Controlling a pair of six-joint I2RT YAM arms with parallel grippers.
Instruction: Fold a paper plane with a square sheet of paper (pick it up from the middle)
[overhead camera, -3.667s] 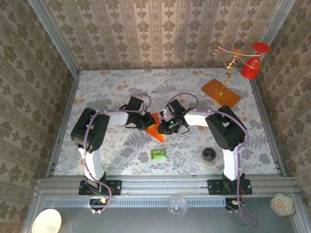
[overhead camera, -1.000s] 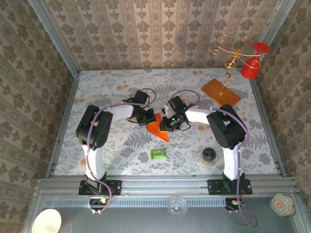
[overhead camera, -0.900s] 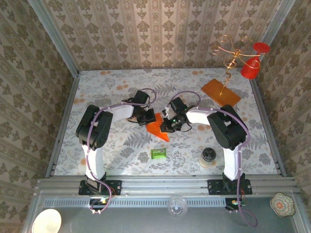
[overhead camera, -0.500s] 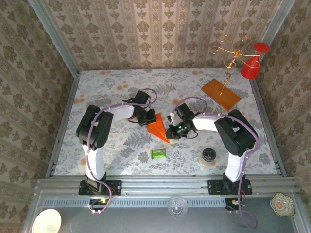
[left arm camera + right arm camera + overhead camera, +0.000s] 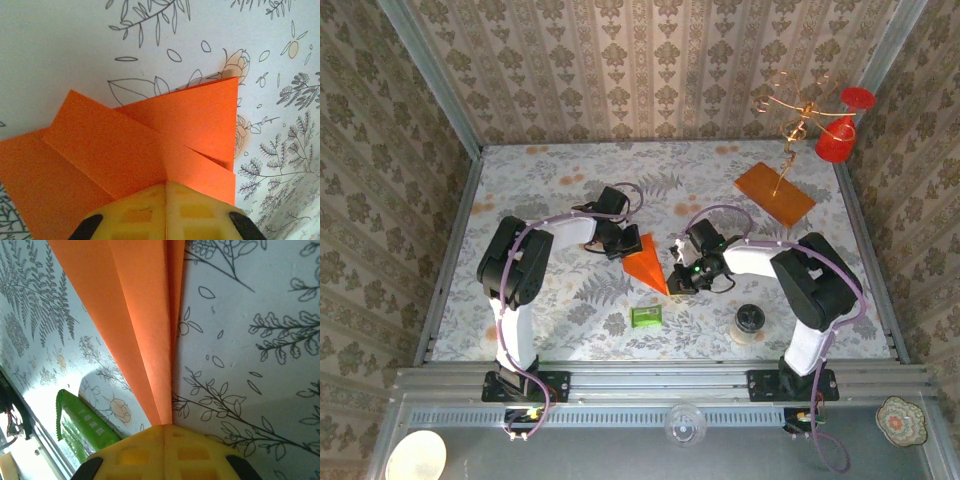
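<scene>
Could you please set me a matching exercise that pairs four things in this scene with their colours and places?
Things:
1. paper plane
2. packet
3. board
4. goblet

Colours and places:
A. red, by the far right corner
B. green, on the near side of the plane
C. bright orange, mid-table
D. brownish orange, lying flat at the right

Pairs: 1-C, 2-B, 3-D, 4-A

left end effector (image 5: 166, 187) and right end effector (image 5: 165, 428) both closed

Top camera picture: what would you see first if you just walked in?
The bright orange paper, folded into a point mid-table. The closed left gripper touches its wide end, the closed right gripper its tip. Far right, a red cup stands beside a gold wire stand.
</scene>
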